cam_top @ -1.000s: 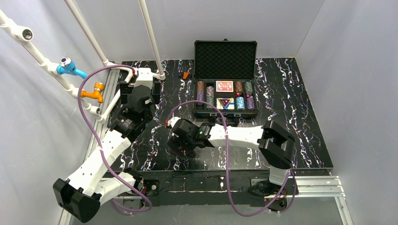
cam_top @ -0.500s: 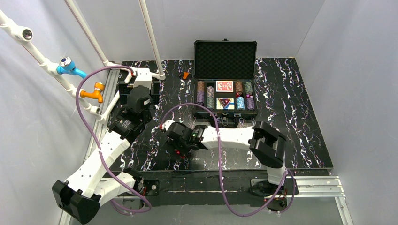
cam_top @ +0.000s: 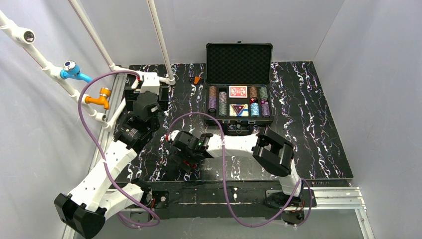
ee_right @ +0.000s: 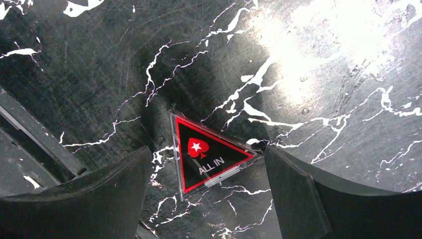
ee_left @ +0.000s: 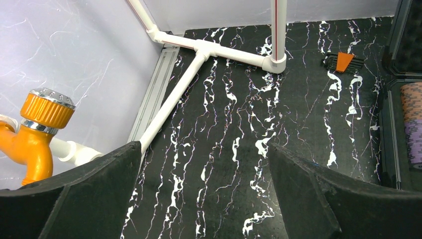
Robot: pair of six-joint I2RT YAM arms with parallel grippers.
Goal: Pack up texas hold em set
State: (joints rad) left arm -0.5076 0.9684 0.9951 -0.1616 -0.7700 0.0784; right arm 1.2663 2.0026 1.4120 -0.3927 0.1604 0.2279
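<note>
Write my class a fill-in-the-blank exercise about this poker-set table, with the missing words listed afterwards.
On the black marbled table, the black rectangular hard case has its foam-lined lid ___, not shut.
The red-edged black plastic triangle lying on the table reads ALL ___.
It lies between the fingers of the ___ arm's claw.
Missing words: open; IN; right.

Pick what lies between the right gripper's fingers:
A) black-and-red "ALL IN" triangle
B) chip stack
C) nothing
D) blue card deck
A: the right wrist view shows the triangle flat on the table, inside the gap of the open right gripper.
</note>
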